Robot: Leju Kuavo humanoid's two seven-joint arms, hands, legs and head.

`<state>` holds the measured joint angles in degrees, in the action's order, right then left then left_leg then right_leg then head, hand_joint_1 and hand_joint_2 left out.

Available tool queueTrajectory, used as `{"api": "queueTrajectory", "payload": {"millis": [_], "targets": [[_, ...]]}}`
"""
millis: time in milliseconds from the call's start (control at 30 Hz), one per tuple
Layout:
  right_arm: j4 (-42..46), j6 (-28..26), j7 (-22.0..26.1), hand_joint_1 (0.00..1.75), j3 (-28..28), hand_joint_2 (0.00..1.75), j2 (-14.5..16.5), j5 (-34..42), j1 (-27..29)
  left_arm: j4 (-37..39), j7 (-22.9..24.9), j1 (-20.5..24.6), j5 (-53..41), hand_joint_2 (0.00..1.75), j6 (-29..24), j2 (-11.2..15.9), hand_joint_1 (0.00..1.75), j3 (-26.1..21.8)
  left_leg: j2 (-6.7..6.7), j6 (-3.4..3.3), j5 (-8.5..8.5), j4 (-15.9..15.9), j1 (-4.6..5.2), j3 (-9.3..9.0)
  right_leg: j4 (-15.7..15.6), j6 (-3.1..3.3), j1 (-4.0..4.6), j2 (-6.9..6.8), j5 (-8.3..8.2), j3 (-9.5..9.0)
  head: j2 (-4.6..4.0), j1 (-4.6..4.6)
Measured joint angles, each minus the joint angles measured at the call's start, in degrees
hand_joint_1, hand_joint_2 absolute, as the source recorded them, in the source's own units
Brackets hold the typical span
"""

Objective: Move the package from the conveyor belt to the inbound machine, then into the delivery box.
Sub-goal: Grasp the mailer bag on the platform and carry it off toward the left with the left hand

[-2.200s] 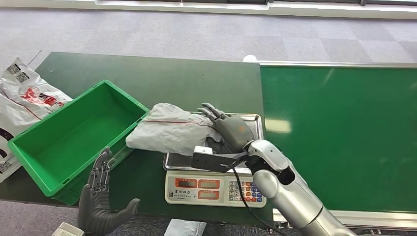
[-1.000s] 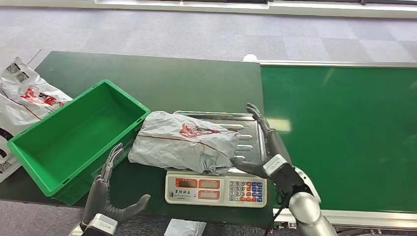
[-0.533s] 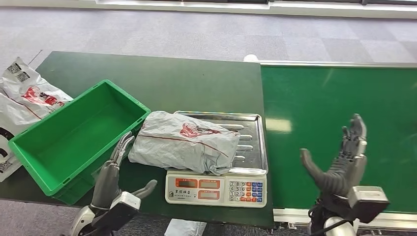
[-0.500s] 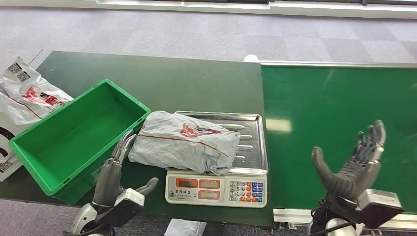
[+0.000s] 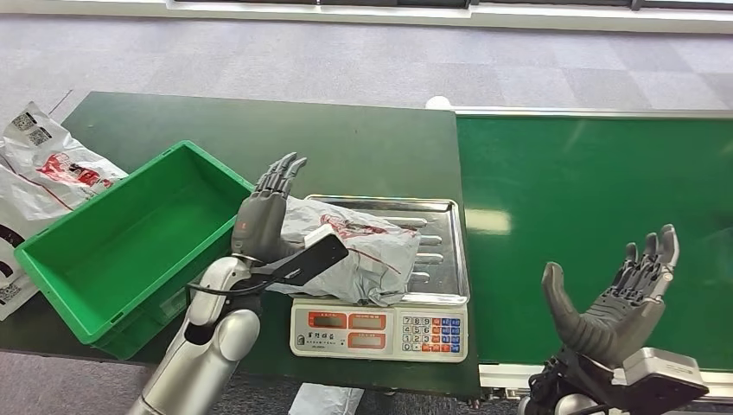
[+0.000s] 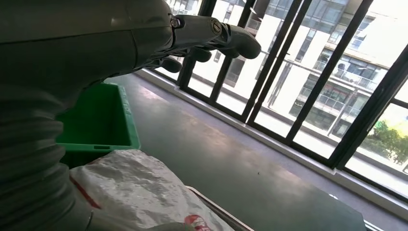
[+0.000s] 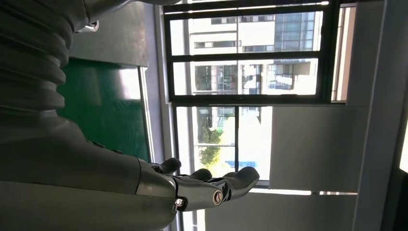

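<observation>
Grey plastic mailer package (image 5: 363, 251) lying crumpled on the steel tray of the weighing scale (image 5: 442, 226), between the green delivery box (image 5: 121, 238) and the green conveyor belt (image 5: 596, 216). Left hand (image 5: 264, 218) raised at the package's box-side end, fingers extended, grasping nothing. Right hand (image 5: 618, 303) lifted over the belt's near edge, fingers spread, released and empty.

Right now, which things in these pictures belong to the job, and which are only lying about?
Belong to the job:
grey package on the scale
scale
green box
conveyor belt
left hand, at the package
right hand, holding nothing

Lying about:
white bags beside the box
</observation>
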<state>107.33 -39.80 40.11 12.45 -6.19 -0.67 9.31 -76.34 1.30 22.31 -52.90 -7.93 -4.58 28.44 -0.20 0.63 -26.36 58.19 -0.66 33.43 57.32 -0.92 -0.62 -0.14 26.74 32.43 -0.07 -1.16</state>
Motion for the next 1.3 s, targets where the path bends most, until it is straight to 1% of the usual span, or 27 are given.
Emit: {"api": "queueTrajectory", "payload": {"millis": [100,233,367,567,667,767,867,1133,1167,1267,1300], "targets": [[0.0,0.0,0.0,0.0,0.9,1.75,0.0,0.0,-0.3,3.5,0.3,2.3,-0.4,1.75,-0.2,-1.6,0.0,1.0,0.02,0.0,0.0,0.0,0.02,0.0,0.0,0.0,-0.01,0.02,0.0,0.02,0.0,0.0],[0.0,0.0,0.0,0.0,1.5,1.75,0.0,0.0,-0.4,6.1,0.3,3.7,-0.5,1.75,-0.2,-2.5,0.0,1.7,0.02,0.0,0.0,0.0,0.01,0.02,0.0,0.01,0.0,0.05,0.01,0.07,0.0,0.0],[0.0,0.0,0.0,0.0,2.4,1.75,0.0,0.0,-0.4,9.7,1.0,5.5,-0.4,1.75,2.0,-4.0,0.0,2.8,0.0,0.0,0.0,0.0,0.01,0.08,0.0,0.0,0.0,0.01,0.02,0.11,0.0,0.0],[0.0,0.9,-0.4,0.0,4.4,1.75,0.8,-0.8,-1.3,21.8,3.6,8.5,-2.4,1.75,6.7,-8.1,0.0,6.7,0.01,-0.01,0.0,0.0,0.07,0.1,0.0,-0.01,-0.05,0.05,0.01,0.11,0.0,0.0],[0.0,2.0,-1.3,0.0,4.9,1.75,1.4,-1.4,-2.1,28.9,4.8,10.0,-3.7,1.75,9.3,-9.4,0.0,8.7,0.01,-0.01,0.0,0.0,0.07,0.08,0.0,-0.01,-0.05,0.05,0.0,0.08,0.0,0.0],[0.0,2.7,-1.6,0.0,4.9,1.75,1.8,-1.6,-2.5,33.8,5.2,12.1,-4.2,1.75,10.3,-10.0,0.0,9.9,-0.08,-0.01,0.0,0.0,0.07,-0.03,0.0,-0.03,-0.03,-0.05,0.04,-0.1,0.0,0.0],[0.0,2.9,-1.7,0.0,4.9,1.75,2.1,-1.6,-2.7,36.7,5.2,13.6,-4.3,1.75,10.4,-10.5,0.0,10.8,-0.14,-0.03,-0.02,0.0,0.06,-0.17,0.0,-0.05,-0.03,-0.12,0.09,-0.29,0.0,0.0],[0.0,3.0,-1.7,0.0,4.9,1.75,2.4,-1.6,-2.7,39.7,5.3,15.1,-4.5,1.75,10.8,-11.0,0.0,11.7,-0.13,-0.09,0.02,0.0,0.07,-0.37,0.0,-0.08,-0.05,-0.17,0.06,-0.57,0.0,0.0],[0.0,3.2,-1.7,0.0,4.9,1.75,2.4,-1.7,-2.6,40.0,5.4,15.2,-4.7,1.75,11.3,-10.9,0.04,11.7,-0.13,-0.09,0.02,0.0,0.07,-0.41,0.0,-0.08,-0.05,-0.17,0.06,-0.61,0.0,0.0],[0.0,4.0,-1.9,0.0,4.9,1.75,2.9,-2.5,-2.6,41.0,5.6,15.7,-5.6,1.75,13.6,-10.8,1.35,11.7,-0.13,-0.09,0.01,-0.1,0.07,-0.5,0.0,-0.07,-0.04,-0.17,0.07,-0.75,0.0,-0.01],[0.0,4.2,-2.0,0.0,4.9,1.75,3.1,-2.8,-2.6,41.3,5.6,15.8,-5.9,1.75,14.1,-10.7,1.75,11.7,-0.13,-0.1,-0.01,-0.1,0.07,-0.53,0.0,-0.08,-0.04,-0.17,0.1,-0.83,0.0,-0.01]]}}
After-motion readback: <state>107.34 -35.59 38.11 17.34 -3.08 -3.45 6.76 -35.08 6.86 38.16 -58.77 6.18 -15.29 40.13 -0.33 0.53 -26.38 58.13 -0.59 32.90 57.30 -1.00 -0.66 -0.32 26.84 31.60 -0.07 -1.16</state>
